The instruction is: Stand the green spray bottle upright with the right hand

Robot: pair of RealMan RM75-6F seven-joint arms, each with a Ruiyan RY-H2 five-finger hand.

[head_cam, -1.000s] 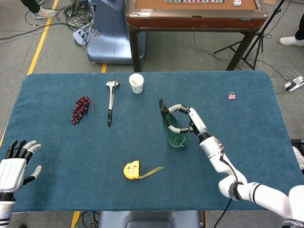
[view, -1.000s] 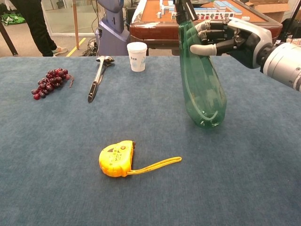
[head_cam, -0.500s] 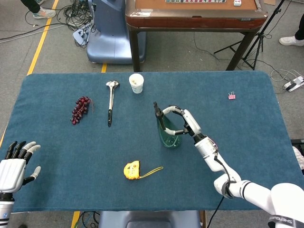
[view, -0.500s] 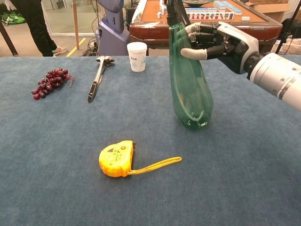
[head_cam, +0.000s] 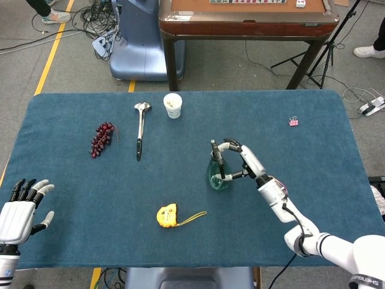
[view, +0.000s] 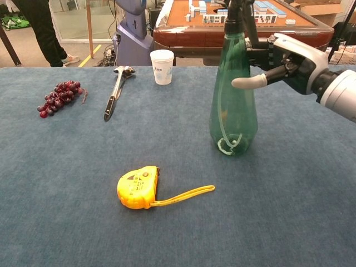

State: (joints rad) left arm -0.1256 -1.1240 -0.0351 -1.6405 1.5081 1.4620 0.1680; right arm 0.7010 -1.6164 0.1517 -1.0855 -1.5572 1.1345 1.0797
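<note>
At the far left edge of the blue cloth-covered worktop (head_cam: pixel 72 198) we see the left hand (head_cam: pixel 19 211), white with dark, partly pale-tipped fingers, its fingers spread apart and holding nothing. Moving right, a bunch of dark red grapes (head_cam: pixel 101 138) lies on the cloth, and beside it a long silver metal spoon (head_cam: pixel 140 128) with a dark handle, bowl end toward the far edge. Just right of the spoon's bowl stands a small white paper cup (head_cam: pixel 172 105). Nearer the front edge lies a yellow tape measure (view: pixel 138 187), its yellow strap trailing off to the right.

Right of centre, the translucent green plastic spray bottle (view: pixel 233 105) stands upright on its base on the worktop (the dip tube curls visibly inside it in the chest view). The right hand (view: pixel 283 58) sits at the bottle's upper part: its thumb crosses in front of the neck and the other fingers reach around behind, by the dark spray head. Whether they press on it firmly we cannot tell. Far right, near the back, lies a small pink binder clip (head_cam: pixel 293 121).
</note>
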